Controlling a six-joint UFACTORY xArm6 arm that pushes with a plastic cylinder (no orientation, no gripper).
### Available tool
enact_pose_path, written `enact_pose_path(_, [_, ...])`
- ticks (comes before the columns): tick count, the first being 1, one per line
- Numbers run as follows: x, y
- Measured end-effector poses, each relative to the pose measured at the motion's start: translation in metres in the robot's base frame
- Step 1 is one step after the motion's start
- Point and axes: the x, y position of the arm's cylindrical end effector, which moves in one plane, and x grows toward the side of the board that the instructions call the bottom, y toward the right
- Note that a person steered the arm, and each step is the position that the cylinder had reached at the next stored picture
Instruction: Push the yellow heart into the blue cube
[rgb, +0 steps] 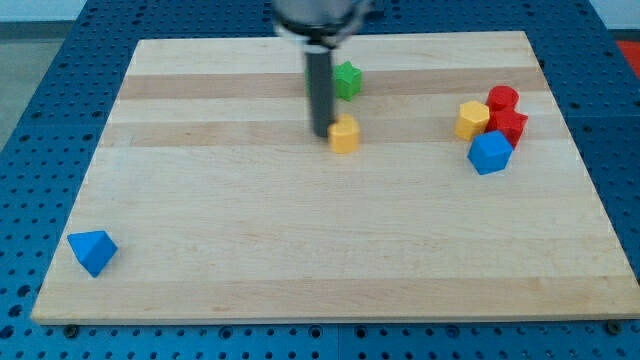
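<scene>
The push looks to be just under way: the rod stands upright near the top middle of the table (200, 230), and my tip (322, 135) sits right against the view's left side of the yellow heart (345, 134); touching or a hair off, I cannot tell which. The blue cube (490, 153) waits well apart toward the view's right, a shade lower than the heart, tucked against a yellow block (472, 120) and two red blocks (505, 100) (511, 125).

From here I judge the next move to be a long, steady shove to the view's right with a slight downward lean, keeping the tip behind the heart's middle so it does not slip off or spin away.

There are no jaws on this arm; it grasps nothing.

A green block (347, 80) sits just above the heart, and a blue block (92, 251) lies far off at the bottom left.
</scene>
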Motion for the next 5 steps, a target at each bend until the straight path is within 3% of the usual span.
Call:
enact_pose_path(1, [0.000,0.037])
enact_pose_path(2, [-0.001,0.030])
enact_pose_path(3, [-0.001,-0.021])
enact_pose_path(4, [0.010,-0.037])
enact_pose_path(5, [0.022,0.003])
